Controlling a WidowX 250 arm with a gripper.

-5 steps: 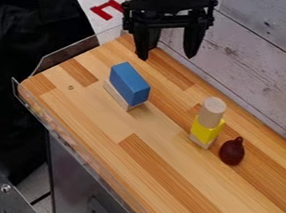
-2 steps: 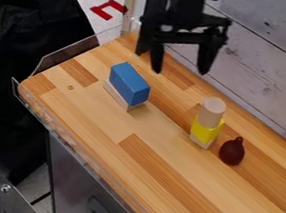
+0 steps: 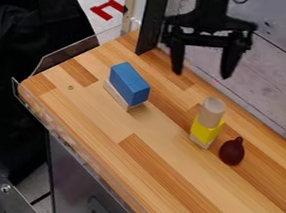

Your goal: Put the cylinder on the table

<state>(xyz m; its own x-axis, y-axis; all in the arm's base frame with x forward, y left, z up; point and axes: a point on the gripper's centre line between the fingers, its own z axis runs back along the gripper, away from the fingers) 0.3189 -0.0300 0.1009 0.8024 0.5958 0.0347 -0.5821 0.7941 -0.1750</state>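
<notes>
The black gripper point(image 3: 202, 76) hangs open above the back part of the table point(image 3: 155, 181), up and slightly left of the cylinder, with nothing between its fingers. A light wooden cylinder point(image 3: 212, 113) stands upright on top of a yellow block point(image 3: 205, 131), which rests on a pale wooden piece point(image 3: 199, 143) at the right of the table.
A dark red pear-shaped object point(image 3: 232, 151) stands just right of the stack. Left of centre, a blue block point(image 3: 130, 83) lies on a pale block point(image 3: 115, 96). A whitish plank wall point(image 3: 278, 80) runs along the back, and a clear rim point(image 3: 85, 149) edges the front.
The gripper has moved right and somewhat down from the upper left, closer to the stack. Its fingers stay apart, and the objects on the table have not moved.
</notes>
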